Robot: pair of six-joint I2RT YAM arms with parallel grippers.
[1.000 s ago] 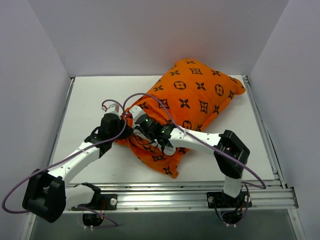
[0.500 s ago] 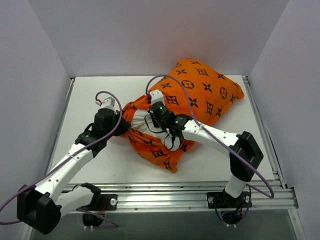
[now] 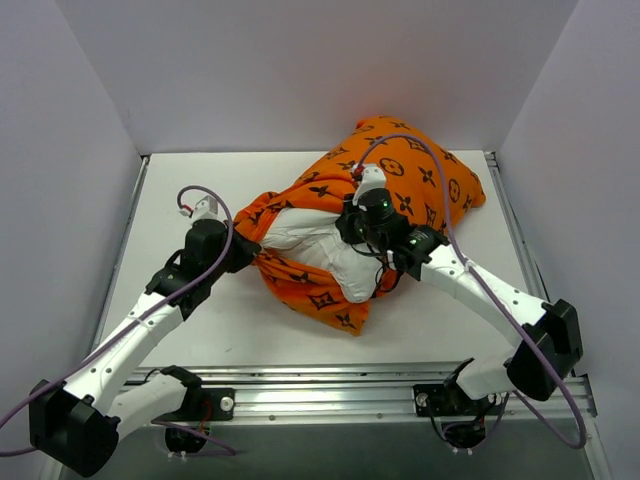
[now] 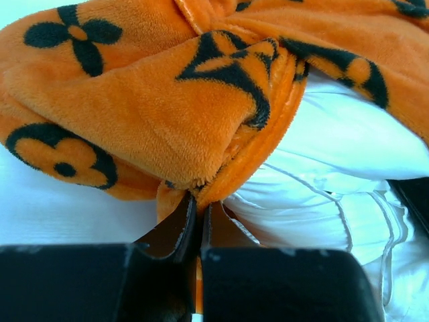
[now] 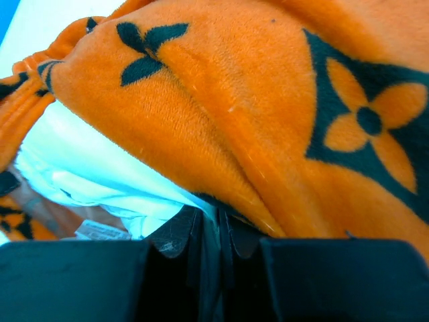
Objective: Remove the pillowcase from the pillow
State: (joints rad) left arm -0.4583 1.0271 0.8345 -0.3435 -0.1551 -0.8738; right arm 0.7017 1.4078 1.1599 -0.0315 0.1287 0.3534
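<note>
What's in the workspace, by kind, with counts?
pillowcase, orange: 1
pillow, white: 1
End effectors: 2, the left end effector and the right end effector
Total: 4

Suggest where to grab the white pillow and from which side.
Pinch the wrinkled white bulge of the pillow where it shows at the open mouth of the pillowcase; the rest is under orange plush. Come from the near side, which the mouth faces, between the left pincer and the right pincer, the left shut on the pillowcase's edge, the right on the pillow's white fabric. The loose folds there should give purchase.
</note>
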